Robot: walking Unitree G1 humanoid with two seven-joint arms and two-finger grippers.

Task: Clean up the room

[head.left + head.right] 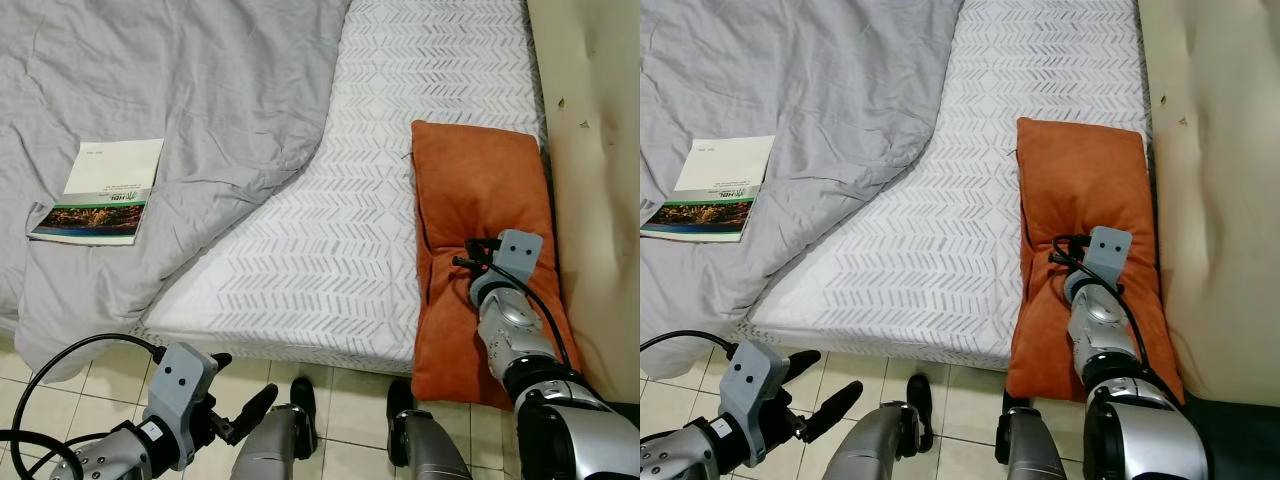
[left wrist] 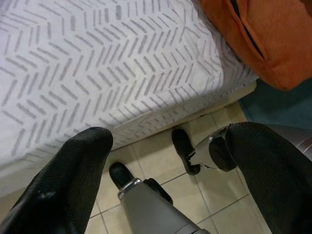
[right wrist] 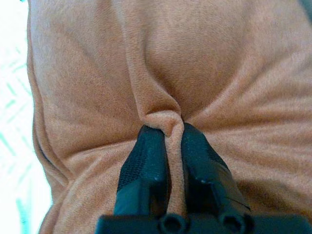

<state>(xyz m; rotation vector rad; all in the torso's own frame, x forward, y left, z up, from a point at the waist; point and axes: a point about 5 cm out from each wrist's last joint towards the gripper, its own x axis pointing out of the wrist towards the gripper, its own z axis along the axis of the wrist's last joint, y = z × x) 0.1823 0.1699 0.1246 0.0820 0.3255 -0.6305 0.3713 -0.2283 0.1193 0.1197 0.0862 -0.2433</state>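
While the left gripper (image 1: 240, 405) hangs at 7 o'clock over the floor (image 1: 350, 395), fingers apart, the right gripper (image 3: 168, 141) is clamped on a fold of the pillow (image 1: 475, 190), which lies at 3 o'clock on the bed (image 1: 350, 200). A book (image 1: 100, 190) rests at 9 o'clock on the blanket (image 1: 200, 90).

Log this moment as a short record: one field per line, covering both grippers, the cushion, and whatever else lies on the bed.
right gripper: shut, pinching a fold of the orange cushion
left gripper: open, high over the tiled floor at the bed's edge
orange cushion: lying along the right side of the mattress, its near end overhanging
grey duvet: bunched over the left side
booklet: flat on the duvet
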